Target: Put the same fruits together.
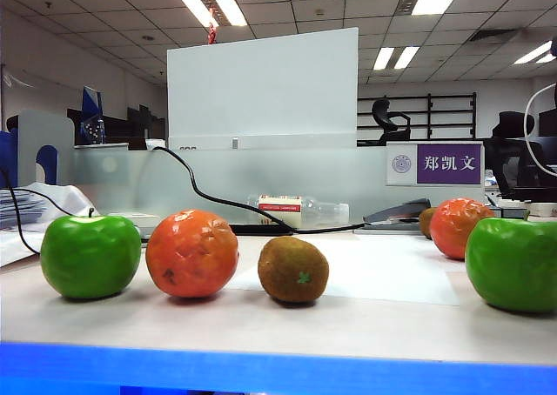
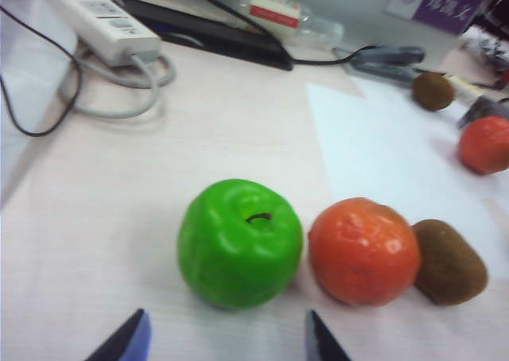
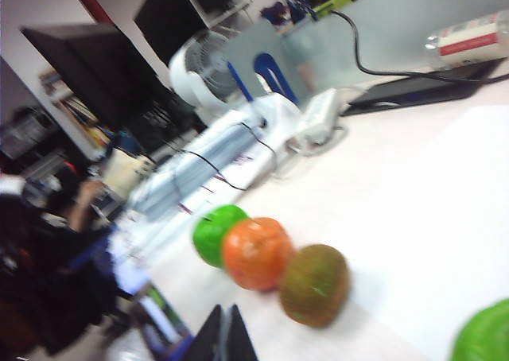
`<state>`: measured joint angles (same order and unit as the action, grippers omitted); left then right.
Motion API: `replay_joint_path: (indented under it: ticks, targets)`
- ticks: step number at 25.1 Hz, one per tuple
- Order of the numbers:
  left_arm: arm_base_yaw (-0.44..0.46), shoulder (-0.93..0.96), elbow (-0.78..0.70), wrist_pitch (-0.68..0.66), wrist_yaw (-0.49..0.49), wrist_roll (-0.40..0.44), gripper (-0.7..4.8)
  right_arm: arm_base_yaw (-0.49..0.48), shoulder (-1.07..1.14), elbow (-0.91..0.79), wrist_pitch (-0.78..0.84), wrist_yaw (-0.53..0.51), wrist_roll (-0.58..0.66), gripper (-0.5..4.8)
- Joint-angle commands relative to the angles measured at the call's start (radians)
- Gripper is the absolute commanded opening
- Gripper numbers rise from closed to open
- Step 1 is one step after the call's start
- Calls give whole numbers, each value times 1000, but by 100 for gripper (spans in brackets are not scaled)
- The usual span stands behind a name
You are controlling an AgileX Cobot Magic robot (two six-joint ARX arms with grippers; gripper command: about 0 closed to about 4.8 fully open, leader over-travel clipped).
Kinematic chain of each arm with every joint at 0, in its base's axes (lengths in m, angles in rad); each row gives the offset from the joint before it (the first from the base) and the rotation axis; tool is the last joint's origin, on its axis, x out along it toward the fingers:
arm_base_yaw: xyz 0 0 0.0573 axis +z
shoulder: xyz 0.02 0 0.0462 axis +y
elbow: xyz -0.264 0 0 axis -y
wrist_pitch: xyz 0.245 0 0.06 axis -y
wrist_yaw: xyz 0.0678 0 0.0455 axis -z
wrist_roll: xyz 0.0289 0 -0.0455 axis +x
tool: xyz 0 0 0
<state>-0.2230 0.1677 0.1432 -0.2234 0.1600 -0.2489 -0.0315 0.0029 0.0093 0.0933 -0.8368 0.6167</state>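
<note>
Left claw hangs spread, empty, the green apple just ahead between its tips; descending off-centre could roll it into the touching orange fruit. Right claw looks clenched, empty, kiwi just ahead.

we're in an open-plan office here: ceiling light panels overhead, swivel chair behind a grey desk partition, purple name plate on it, a power strip and stapler on the desk.
</note>
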Motion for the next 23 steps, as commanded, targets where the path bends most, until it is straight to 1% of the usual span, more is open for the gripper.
replay_joint_path:
  ticks: [1, 2, 3, 4, 5, 6, 7, 8, 9, 10, 11, 12, 15, 16, 17, 18, 19, 21, 23]
  targets:
    - [-2, 158, 61, 48, -18, 32, 255, 71, -2, 4, -134, 151, -179, -6]
    - [-2, 257, 104, 55, -18, 70, 255, 120, -2, 17, -204, 216, -241, -6]
    - [-2, 311, 130, 55, -18, 92, 255, 144, -2, 23, -232, 250, -261, -6]
    - [-2, 395, 167, 60, -18, 123, 254, 204, -2, 36, -272, 318, -291, -6]
    - [-2, 436, 184, 64, -18, 139, 254, 233, -2, 43, -286, 350, -305, -6]
    - [-2, 520, 212, 77, -18, 167, 255, 300, -2, 55, -293, 407, -311, -6]
    - [-2, 562, 224, 78, -18, 174, 255, 330, -2, 60, -292, 428, -311, -6]
    - [-2, 623, 239, 84, -13, 193, 256, 397, -2, 72, -291, 472, -311, -6]
    - [-2, 656, 246, 85, 11, 220, 260, 427, -2, 78, -290, 483, -310, -6]
    - [-2, 708, 254, 92, 48, 278, 333, 492, -1, 89, -286, 505, -305, -6]
    - [-2, 726, 256, 100, 51, 292, 398, 519, -1, 91, -279, 512, -303, -6]
    - [-2, 745, 256, 114, 51, 294, 479, 552, -1, 92, -274, 519, -298, -6]
    - [-2, 773, 256, 154, 50, 297, 479, 635, -2, 93, -270, 524, -293, -6]
    - [-2, 774, 256, 166, 49, 314, 479, 685, -2, 93, -267, 516, -284, -6]
    - [-2, 774, 257, 174, 50, 331, 479, 707, -2, 93, -259, 512, -284, -6]
    - [-2, 774, 257, 183, 59, 348, 479, 749, -2, 92, -224, 510, -285, -6]
    - [-2, 774, 257, 188, 74, 350, 479, 767, -2, 92, -197, 514, -285, -6]
    - [-2, 776, 256, 211, 116, 373, 479, 801, -2, 92, -130, 573, -284, -6]
    - [-2, 781, 257, 218, 133, 386, 479, 814, -2, 92, -108, 617, -285, -6]
